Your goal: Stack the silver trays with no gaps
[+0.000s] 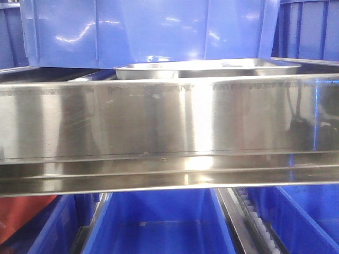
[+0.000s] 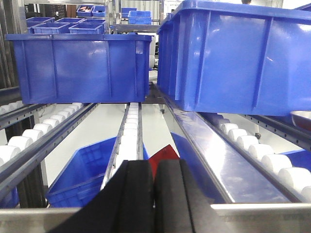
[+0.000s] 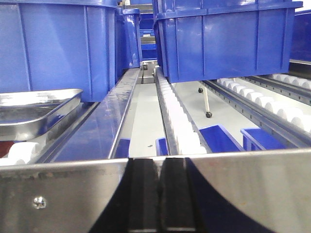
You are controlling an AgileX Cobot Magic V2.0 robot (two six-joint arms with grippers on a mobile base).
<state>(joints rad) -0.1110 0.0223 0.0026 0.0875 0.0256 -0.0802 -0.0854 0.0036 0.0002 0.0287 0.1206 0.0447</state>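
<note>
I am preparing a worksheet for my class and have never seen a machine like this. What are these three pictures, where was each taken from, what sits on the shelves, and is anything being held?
This is a two-armed robot facing a rack of shelves. The front view looks over a steel shelf rail at a silver tray, with a blue bin behind it. The other two pictures come from cameras on the robot's wrists. The black shape at the bottom of each is that arm's claw: the left gripper and the right gripper. Both are shut and hold nothing. The right wrist view shows the tray at its left, above white rollers.
</note>
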